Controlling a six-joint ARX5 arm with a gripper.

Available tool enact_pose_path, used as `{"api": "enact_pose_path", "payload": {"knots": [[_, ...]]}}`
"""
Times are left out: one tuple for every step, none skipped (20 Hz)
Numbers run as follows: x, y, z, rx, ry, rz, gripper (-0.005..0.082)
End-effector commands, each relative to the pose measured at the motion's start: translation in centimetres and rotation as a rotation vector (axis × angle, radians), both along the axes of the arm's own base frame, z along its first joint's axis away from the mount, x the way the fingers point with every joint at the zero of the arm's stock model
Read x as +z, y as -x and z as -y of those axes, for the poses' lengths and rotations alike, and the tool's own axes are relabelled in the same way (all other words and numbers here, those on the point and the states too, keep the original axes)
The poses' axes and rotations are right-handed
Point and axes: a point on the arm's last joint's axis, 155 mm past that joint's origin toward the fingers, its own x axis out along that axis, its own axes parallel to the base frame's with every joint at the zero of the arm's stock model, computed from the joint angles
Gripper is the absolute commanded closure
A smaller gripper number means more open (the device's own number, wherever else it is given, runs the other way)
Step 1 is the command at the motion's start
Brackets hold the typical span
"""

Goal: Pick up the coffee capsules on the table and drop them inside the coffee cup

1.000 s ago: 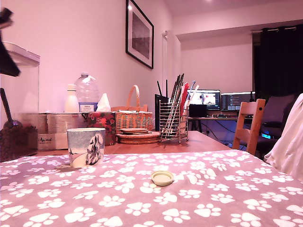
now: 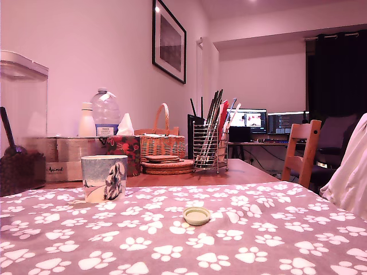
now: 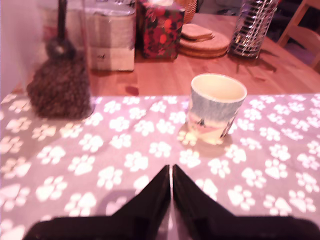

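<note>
The coffee cup (image 2: 104,177), white and pale blue with a dog print, stands upright on the paw-print tablecloth at the exterior view's left. A cream coffee capsule (image 2: 196,215) lies on the cloth to its right, nearer the camera. I see no dark capsule. In the wrist view my gripper (image 3: 171,171) hovers over the cloth with its black fingers pressed together and nothing between them. The cup (image 3: 217,107) stands a short way beyond the fingertips, and its inside looks empty. The exterior view does not show the gripper.
A wire utensil holder (image 2: 209,148), a stack of round coasters (image 2: 167,165) and a wicker basket (image 2: 162,143) stand on the bare wood behind the cloth. A clear container of dark pellets (image 2: 20,132) is at far left, a red tissue box (image 3: 160,27) near it. A wooden chair (image 2: 301,152) stands at right.
The dark part of the arm at the exterior view's upper left has left the picture. The cup and the cream capsule have not moved.
</note>
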Motion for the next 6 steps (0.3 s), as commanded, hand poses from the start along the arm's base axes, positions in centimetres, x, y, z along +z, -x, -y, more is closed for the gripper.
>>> {"api": "enact_pose_path", "payload": {"knots": [[-0.8,0.4,-0.2,0.012,0.006,-0.012,0.0790],[-0.8,0.6,-0.2,0.012,0.008,-0.008,0.0790],[-0.7,0.8,-0.2,0.015,0.016,-0.009,0.0790],[-0.8,1.0,-0.3,0.019,0.023,-0.009,0.0790],[-0.8,1.2,-0.3,0.020,0.024,-0.010,0.0790],[-0.7,1.4,-0.3,0.020,0.028,-0.004,0.0790]]}}
